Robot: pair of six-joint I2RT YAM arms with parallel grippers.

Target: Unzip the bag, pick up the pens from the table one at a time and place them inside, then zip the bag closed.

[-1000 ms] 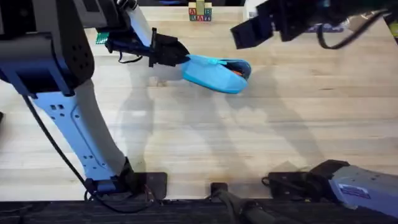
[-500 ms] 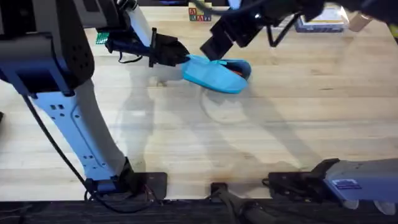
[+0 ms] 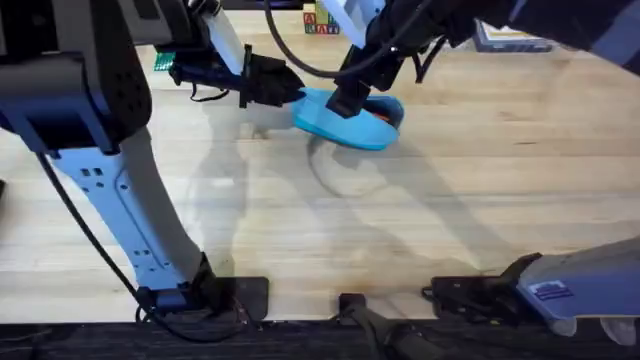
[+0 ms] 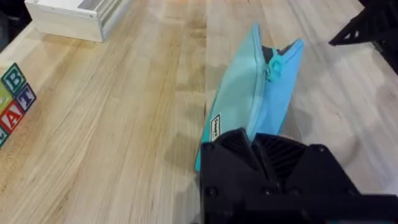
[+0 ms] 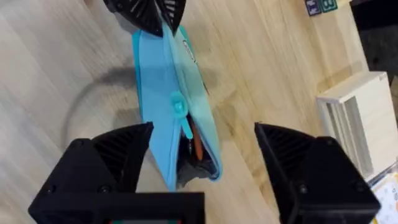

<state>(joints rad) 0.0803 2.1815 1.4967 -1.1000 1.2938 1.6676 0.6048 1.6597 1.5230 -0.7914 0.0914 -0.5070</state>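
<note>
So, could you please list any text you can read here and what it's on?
"B", "A", "T": on the toy blocks.
The bag has a small white tag; its print is too small to read.
The green signs are too blurred to read.

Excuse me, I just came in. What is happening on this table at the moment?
Two robot arms are working on a light blue soft fabric pencil pouch lying on the pale wood-grain table. The left gripper is shut on one end of the pouch. The right gripper hangs above the other end with its jaws open, close to the small teal zipper pull. That end is partly unzipped, and an orange pen sits inside, so zipping closed probably comes next.
</note>
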